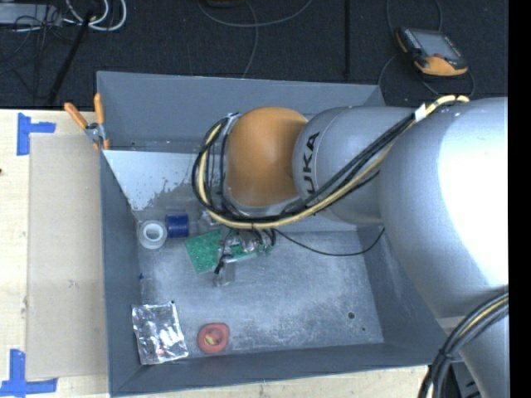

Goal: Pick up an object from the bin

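Green flat board (202,251) partly hidden under orange wrist cover (261,156), grip state unclear

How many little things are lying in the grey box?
5: a white ring and blue piece at the left, a green flat thing by the gripper, a silver packet and red disc lower left. The arm may hide more.

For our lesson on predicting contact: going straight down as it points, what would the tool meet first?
Probably the green flat card, whose right edge lies under the tool. Depth is unclear, so it could instead land on the bare bin floor just beside it.
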Available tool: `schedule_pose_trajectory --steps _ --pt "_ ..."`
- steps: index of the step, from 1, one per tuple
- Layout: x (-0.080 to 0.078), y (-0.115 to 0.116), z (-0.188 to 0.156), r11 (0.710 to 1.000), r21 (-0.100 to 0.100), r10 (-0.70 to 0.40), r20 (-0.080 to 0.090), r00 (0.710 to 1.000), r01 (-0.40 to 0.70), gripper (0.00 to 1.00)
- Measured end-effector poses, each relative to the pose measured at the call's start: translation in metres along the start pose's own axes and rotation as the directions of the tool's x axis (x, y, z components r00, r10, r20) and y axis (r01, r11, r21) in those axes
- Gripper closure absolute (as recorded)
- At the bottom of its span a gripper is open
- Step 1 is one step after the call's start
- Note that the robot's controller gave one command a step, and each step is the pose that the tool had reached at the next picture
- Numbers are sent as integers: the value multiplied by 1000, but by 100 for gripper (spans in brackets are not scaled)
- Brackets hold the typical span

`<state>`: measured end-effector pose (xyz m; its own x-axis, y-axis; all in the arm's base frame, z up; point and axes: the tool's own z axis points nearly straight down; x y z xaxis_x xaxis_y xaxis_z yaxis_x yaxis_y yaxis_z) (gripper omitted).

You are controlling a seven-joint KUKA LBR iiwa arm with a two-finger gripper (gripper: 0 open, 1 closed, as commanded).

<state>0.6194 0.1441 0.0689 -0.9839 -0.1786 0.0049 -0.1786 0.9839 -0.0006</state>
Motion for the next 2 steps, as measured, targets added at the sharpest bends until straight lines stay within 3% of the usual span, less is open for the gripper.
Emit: schedule_pose_trajectory --steps 1,2 --pt "-1 2 -4 1000 -1 1 5 1000 -1 100" --pt "19 7 -119 999 -1 -39 14 999 40 100"
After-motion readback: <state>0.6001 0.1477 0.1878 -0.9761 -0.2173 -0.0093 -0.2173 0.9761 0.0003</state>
